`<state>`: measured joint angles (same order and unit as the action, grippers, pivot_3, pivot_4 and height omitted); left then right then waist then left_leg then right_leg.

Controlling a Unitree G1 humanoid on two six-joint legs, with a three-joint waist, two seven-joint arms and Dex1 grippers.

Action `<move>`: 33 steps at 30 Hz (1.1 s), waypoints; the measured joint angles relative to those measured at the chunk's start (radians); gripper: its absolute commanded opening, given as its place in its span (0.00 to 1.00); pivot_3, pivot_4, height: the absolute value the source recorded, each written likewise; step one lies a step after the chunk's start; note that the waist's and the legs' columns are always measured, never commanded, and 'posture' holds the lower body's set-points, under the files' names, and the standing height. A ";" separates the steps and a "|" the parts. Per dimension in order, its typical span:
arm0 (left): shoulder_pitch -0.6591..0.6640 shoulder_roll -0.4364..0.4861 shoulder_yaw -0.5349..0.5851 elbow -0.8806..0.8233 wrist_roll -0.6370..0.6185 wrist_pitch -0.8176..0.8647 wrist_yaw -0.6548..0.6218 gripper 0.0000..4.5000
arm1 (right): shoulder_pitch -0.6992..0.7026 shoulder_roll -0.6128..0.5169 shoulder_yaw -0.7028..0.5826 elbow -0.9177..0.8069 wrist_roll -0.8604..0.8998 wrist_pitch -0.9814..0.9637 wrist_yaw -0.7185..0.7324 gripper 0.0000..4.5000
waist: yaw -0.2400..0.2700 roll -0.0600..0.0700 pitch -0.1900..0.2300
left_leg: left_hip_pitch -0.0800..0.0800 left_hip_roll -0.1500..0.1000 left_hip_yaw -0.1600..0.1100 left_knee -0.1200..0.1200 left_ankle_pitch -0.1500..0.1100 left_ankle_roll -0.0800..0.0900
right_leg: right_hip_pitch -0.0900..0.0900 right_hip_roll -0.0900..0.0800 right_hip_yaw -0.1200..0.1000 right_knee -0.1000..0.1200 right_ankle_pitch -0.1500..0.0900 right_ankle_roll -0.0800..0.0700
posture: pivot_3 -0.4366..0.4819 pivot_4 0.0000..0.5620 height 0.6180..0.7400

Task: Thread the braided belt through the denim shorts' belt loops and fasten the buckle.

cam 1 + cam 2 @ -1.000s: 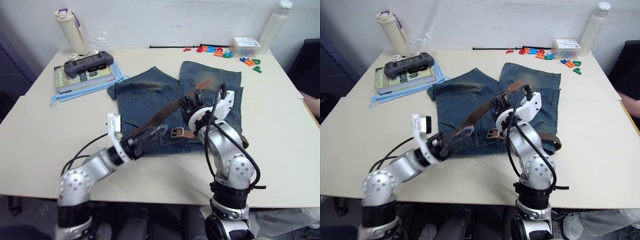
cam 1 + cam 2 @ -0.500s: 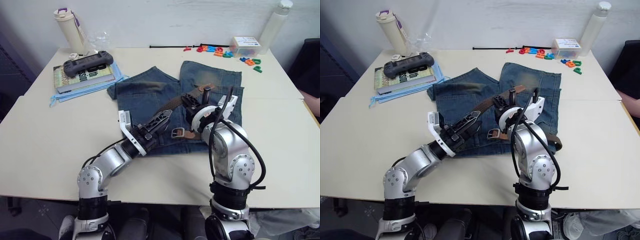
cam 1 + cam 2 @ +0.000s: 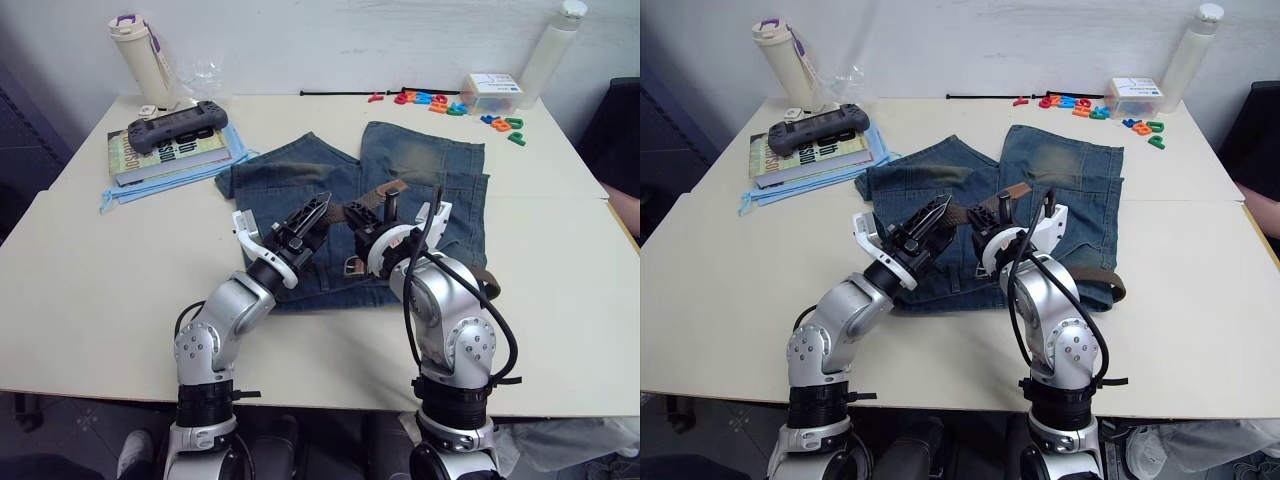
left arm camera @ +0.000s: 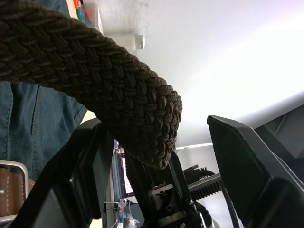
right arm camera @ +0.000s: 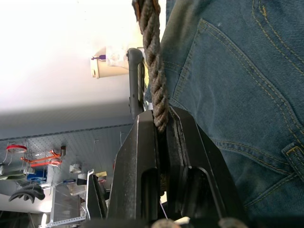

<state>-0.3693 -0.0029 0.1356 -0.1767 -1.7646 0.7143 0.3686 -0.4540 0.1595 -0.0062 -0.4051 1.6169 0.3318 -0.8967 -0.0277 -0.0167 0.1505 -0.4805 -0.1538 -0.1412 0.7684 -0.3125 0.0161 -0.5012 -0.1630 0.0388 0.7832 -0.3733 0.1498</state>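
Note:
The denim shorts [image 3: 420,165] lie flat mid-table, waistband toward me. The braided belt [image 3: 362,205] rises off them; its far tail [image 3: 487,281] curls at the shorts' right edge. The silver buckle [image 3: 352,266] rests on the denim below my grippers. My right gripper [image 5: 159,118] is shut on the belt, hovering above the shorts [image 5: 237,85]. My left gripper [image 3: 316,212] is open just left of it, a braided stretch of the belt lying between its fingers [image 4: 247,166]. My arms hide the belt loops.
A stack of books with a black game controller [image 3: 175,128] sits at the back left beside a white bottle [image 3: 140,60]. Coloured magnet letters [image 3: 430,100], a small box [image 3: 490,92] and another white bottle [image 3: 550,45] line the back right.
My left arm has moved a short way over the shorts to the belt beside the right gripper. The right gripper has shifted slightly left, still holding the belt.

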 measured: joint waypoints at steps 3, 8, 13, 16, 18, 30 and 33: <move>0.000 0.015 -0.013 0.000 -0.002 0.012 0.000 0.71 | 0.000 0.000 0.000 0.000 -0.007 -0.003 0.003 0.00 | 0.000 0.000 0.000 | 0.000 0.000 0.000 0.000 0.000 0.000 | 0.000 0.000 0.000 0.000 0.000 0.000 | 0.48 0.27 0.31; -0.002 0.025 -0.029 0.011 -0.002 0.025 -0.001 0.33 | 0.000 0.000 0.000 0.000 -0.010 -0.004 0.010 0.00 | 0.000 0.000 0.000 | 0.000 0.000 0.000 0.000 0.000 0.000 | 0.000 0.000 0.000 0.000 0.000 0.000 | 0.48 0.27 0.31; -0.025 0.035 -0.026 0.036 0.000 0.025 -0.022 0.01 | 0.000 0.000 -0.001 0.000 -0.012 -0.004 0.012 0.00 | 0.000 0.000 0.000 | 0.000 0.000 0.000 0.000 -0.001 0.000 | 0.000 0.000 0.000 -0.001 0.000 0.000 | 0.48 0.27 0.31; -0.037 0.045 -0.026 0.049 0.004 0.029 -0.034 0.01 | 0.000 0.000 -0.003 0.000 -0.013 -0.004 0.015 0.00 | 0.000 0.000 0.000 | 0.000 0.000 0.000 0.000 -0.001 0.000 | 0.000 0.000 0.000 -0.001 0.000 0.000 | 0.48 0.27 0.31; -0.046 0.052 -0.026 0.061 0.007 0.036 -0.046 0.01 | 0.000 -0.001 -0.005 0.000 -0.013 -0.003 0.019 0.00 | 0.000 0.000 0.000 | 0.000 0.000 0.000 0.000 -0.001 0.000 | 0.000 0.000 0.000 -0.001 0.000 0.000 | 0.48 0.27 0.31; -0.053 0.106 0.011 0.077 0.019 0.048 -0.100 0.00 | -0.001 -0.006 0.000 0.000 0.013 0.034 0.068 0.49 | -0.001 0.000 0.001 | 0.000 0.001 0.000 -0.001 -0.001 0.000 | 0.000 0.001 0.000 -0.002 0.000 0.000 | 0.48 0.27 0.31; -0.051 0.177 0.049 0.077 -0.004 0.072 -0.129 0.00 | -0.007 -0.031 -0.004 -0.007 0.025 0.048 0.085 0.86 | 0.000 0.001 0.001 | 0.000 0.001 -0.001 -0.002 -0.001 0.000 | 0.000 0.001 0.000 -0.002 0.000 0.000 | 0.48 0.27 0.31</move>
<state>-0.4207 0.1740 0.1850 -0.0995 -1.7690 0.7865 0.2391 -0.4607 0.1283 -0.0097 -0.4124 1.6416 0.3800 -0.8115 -0.0280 -0.0159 0.1517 -0.4805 -0.1528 -0.1418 0.7669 -0.3136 0.0163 -0.5014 -0.1618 0.0383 0.7809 -0.3735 0.1497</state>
